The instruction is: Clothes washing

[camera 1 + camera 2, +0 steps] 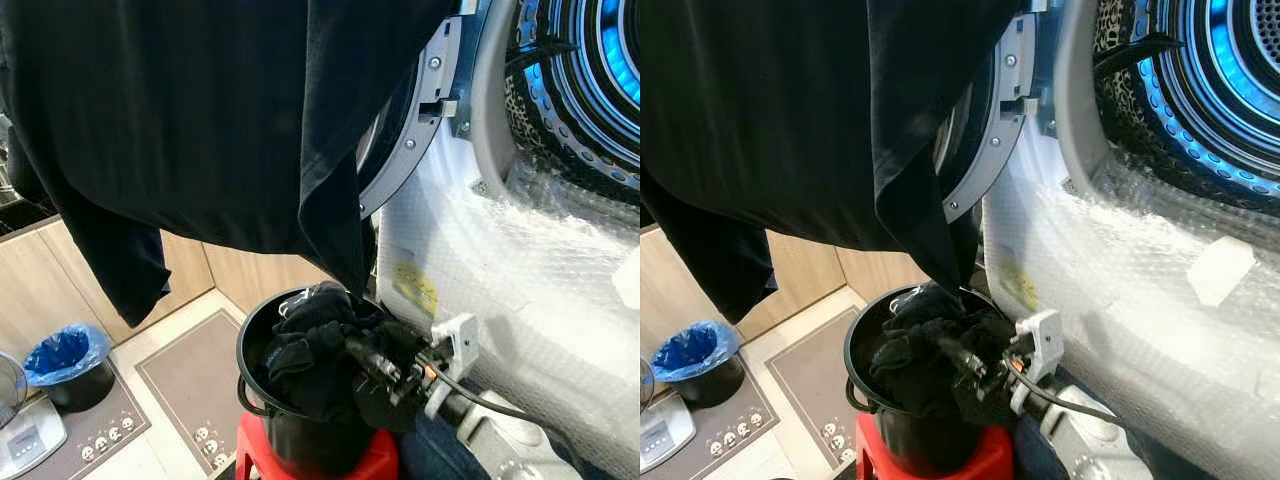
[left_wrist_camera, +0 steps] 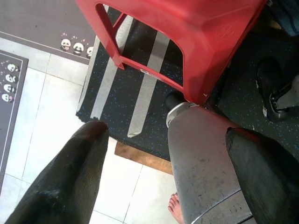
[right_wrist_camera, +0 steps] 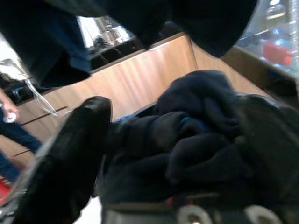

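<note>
Hanging across the upper left, large black garment (image 1: pixel 200 120) draped before open round grey washer door (image 1: pixel 420 130). Beside it, white front-load washing machine (image 1: pixel 560 300) wrapped in bubble film. Below, black round bucket (image 1: pixel 262 345) atop red plastic stool (image 1: pixel 375 462), heaped with dark crumpled clothes (image 1: pixel 310 355). Right gripper (image 1: pixel 375 362) spread, fingers pressed into heap at bucket's right rim. Left gripper (image 2: pixel 166 163) parted, holding nothing, above floor beside stool.

A black garment (image 1: pixel 220 120) hangs spread across the top of the scene, its lowest corner dangling just over a black bucket (image 1: pixel 300 440); the bucket, on a red stool (image 1: pixel 375 465), is heaped with crumpled dark clothes (image 1: pixel 315 360). Beside it stands the washer (image 1: pixel 540 290), wrapped in bubble film, door (image 1: pixel 415 130) open; its drum (image 1: pixel 585 70) glows blue.
</note>
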### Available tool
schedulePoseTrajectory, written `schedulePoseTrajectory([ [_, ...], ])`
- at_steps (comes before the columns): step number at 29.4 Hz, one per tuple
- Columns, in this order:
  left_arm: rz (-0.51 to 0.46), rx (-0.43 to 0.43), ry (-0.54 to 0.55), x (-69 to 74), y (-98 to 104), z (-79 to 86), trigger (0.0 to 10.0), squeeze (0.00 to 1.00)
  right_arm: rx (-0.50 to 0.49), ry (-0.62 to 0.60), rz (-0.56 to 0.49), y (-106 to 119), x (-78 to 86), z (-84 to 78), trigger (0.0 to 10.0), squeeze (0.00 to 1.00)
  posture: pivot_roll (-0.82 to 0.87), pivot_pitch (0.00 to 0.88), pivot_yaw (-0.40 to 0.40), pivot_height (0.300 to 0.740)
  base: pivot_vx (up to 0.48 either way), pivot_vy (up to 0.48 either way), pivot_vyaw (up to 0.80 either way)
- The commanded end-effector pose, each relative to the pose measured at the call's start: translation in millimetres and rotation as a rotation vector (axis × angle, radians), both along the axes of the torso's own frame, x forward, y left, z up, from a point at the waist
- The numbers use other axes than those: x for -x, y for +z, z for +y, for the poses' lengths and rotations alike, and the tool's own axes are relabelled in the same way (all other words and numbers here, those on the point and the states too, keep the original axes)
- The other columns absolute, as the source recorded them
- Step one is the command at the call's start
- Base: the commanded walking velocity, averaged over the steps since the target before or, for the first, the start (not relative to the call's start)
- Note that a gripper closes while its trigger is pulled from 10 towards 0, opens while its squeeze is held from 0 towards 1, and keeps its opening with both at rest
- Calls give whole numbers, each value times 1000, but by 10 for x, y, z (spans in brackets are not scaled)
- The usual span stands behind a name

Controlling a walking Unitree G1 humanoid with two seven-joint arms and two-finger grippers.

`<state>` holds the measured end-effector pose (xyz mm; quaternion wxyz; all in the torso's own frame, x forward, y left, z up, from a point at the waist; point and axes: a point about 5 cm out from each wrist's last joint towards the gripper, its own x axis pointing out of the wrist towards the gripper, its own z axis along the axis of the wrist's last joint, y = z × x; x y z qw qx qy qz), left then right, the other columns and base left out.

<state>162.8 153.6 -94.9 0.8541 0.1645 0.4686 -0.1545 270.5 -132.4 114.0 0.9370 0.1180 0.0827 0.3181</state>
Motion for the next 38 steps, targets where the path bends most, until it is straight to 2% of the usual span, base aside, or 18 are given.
schedulePoseTrajectory([
  [1,44,-2,0,102,-45,9,10000,0,47,-41,-9,-24,-29,-6,10000,0,-106,0,38,740,0,0,0],
  [4,40,-2,-3,86,-38,18,10000,0,117,-83,-21,-76,-46,-24,10000,0,-110,0,43,740,0,0,0],
  [8,38,-2,-4,76,-33,21,10000,0,149,-72,-25,-108,-23,-14,10000,0,-112,0,46,740,0,0,0],
  [10,29,2,-9,42,-19,17,10000,0,208,-47,-18,-203,34,0,10000,0,-120,0,53,740,0,0,0],
  [17,20,4,-16,7,-5,11,10000,0,216,-27,-17,-237,65,22,10000,0,-125,0,55,740,0,0,0],
  [18,16,4,-19,-11,2,6,10000,0,245,-11,-26,-259,84,48,10000,0,-126,0,56,740,0,0,0],
  [29,21,2,-15,-1,-3,1,10000,0,304,-131,8,-337,10,96,10000,0,-119,0,49,740,0,0,0],
  [30,22,2,-14,2,-5,2,10000,0,316,-141,12,-348,4,95,9020,0,-118,0,49,740,0,0,0],
  [31,22,3,-13,4,-6,2,10000,0,325,-147,14,-355,0,93,9020,0,-118,0,49,740,0,0,0],
  [32,23,3,-13,9,-7,1,10000,0,327,-161,18,-362,-12,86,4902,0,-116,0,48,740,0,0,0],
  [34,25,3,-12,15,-10,0,10000,0,330,-185,26,-374,-33,72,4706,0,-116,0,48,740,0,0,0],
  [35,27,2,-11,25,-14,0,10000,0,326,-196,24,-372,-44,70,0,0,-114,0,46,740,0,0,0],
  [38,28,2,-11,31,-17,-1,10000,0,324,-211,27,-368,-56,66,0,0,-114,0,46,740,0,0,0],
])
